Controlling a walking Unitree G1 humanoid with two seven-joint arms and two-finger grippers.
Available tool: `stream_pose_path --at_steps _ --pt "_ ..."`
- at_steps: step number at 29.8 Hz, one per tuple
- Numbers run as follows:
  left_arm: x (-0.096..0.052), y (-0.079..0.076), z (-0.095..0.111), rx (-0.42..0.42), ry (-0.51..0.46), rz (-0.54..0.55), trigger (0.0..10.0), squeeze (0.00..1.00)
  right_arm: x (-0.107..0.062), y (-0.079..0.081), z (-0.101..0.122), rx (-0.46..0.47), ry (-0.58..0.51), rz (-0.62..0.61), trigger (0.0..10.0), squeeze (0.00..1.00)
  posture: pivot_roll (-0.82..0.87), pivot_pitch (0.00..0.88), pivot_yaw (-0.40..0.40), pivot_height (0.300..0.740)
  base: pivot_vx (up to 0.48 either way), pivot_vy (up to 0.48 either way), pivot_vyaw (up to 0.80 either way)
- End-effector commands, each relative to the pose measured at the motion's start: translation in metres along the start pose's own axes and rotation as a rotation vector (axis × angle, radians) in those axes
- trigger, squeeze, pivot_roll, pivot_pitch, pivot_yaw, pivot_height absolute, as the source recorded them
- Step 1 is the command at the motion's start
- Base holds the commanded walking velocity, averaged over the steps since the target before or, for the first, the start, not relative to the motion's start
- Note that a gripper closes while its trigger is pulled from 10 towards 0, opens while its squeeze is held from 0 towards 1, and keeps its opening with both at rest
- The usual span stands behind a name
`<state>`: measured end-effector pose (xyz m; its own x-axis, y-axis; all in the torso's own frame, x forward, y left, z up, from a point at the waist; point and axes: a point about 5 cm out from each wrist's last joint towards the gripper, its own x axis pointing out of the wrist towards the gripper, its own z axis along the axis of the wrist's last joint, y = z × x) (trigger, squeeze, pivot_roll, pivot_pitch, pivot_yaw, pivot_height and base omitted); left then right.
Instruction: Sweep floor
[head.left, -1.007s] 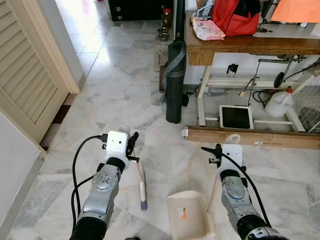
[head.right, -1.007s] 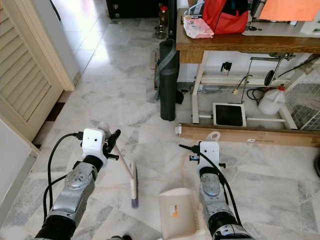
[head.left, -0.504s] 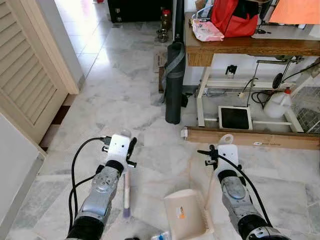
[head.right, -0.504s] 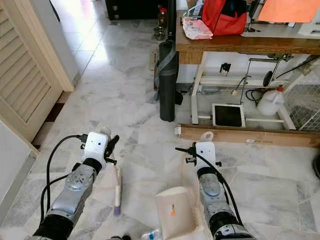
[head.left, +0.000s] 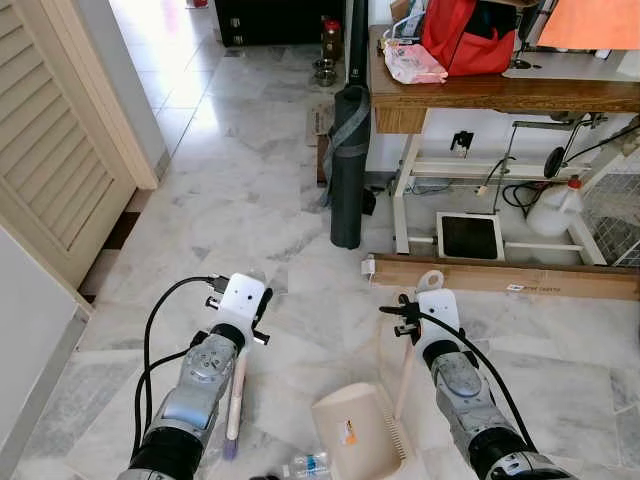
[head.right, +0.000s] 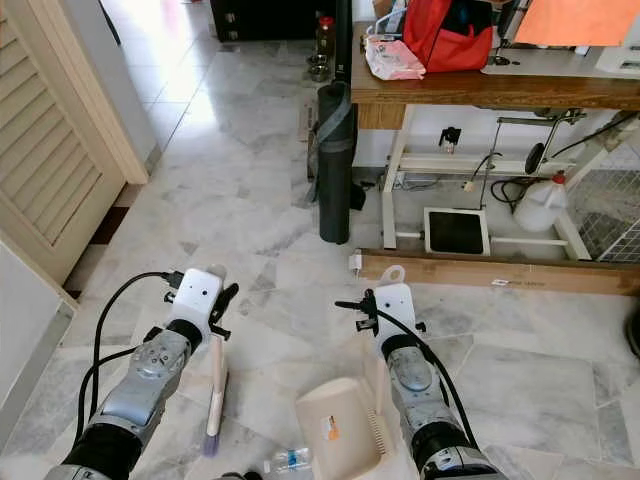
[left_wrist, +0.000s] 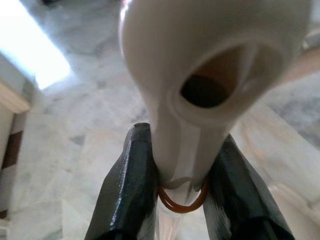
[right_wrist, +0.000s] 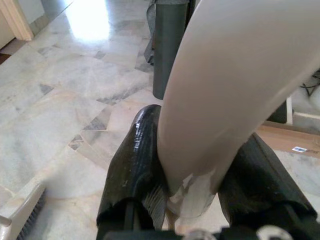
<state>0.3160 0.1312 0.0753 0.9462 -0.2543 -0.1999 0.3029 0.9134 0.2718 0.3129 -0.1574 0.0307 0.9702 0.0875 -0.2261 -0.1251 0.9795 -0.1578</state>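
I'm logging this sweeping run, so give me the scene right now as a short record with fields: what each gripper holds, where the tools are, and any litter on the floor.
left gripper: shut on the broom handle
broom: slanted down to the marble floor, purple bristles by the robot's left arm
right gripper: shut on the dustpan handle
dustpan: beige, on the floor between the arms
litter: small plastic bottle lying between broom and dustpan
ahead: rolled dark mat upright beside a wooden table

arms: silver, jointed | wrists: white housings (black cables looped) | fingers (left_wrist: 127, 192): glossy black
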Motion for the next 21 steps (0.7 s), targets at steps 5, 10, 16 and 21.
stream_pose_path --at_steps 5,10,16,21 --pt "0.001 -0.013 -0.005 -0.017 0.120 -0.131 10.0 0.00 -0.006 0.007 -0.015 -0.039 0.076 0.006 10.0 0.00 0.09 0.053 0.045 0.740 0.000 0.000 0.00" --pt "0.002 -0.020 -0.007 -0.125 0.170 -0.163 10.0 0.00 -0.006 0.010 -0.015 -0.038 0.081 -0.011 10.0 0.00 0.09 0.063 0.049 0.740 0.000 0.000 0.00" --pt "0.003 -0.026 -0.006 -0.186 0.213 -0.197 10.0 0.00 -0.006 0.010 -0.018 -0.033 0.100 -0.037 10.0 0.00 0.10 0.080 0.054 0.740 0.000 0.000 0.00" --pt "0.007 -0.031 -0.002 -0.345 0.230 -0.205 10.0 0.00 -0.004 0.007 -0.015 -0.035 0.094 -0.055 10.0 0.00 0.09 0.088 0.059 0.740 0.000 0.000 0.00"
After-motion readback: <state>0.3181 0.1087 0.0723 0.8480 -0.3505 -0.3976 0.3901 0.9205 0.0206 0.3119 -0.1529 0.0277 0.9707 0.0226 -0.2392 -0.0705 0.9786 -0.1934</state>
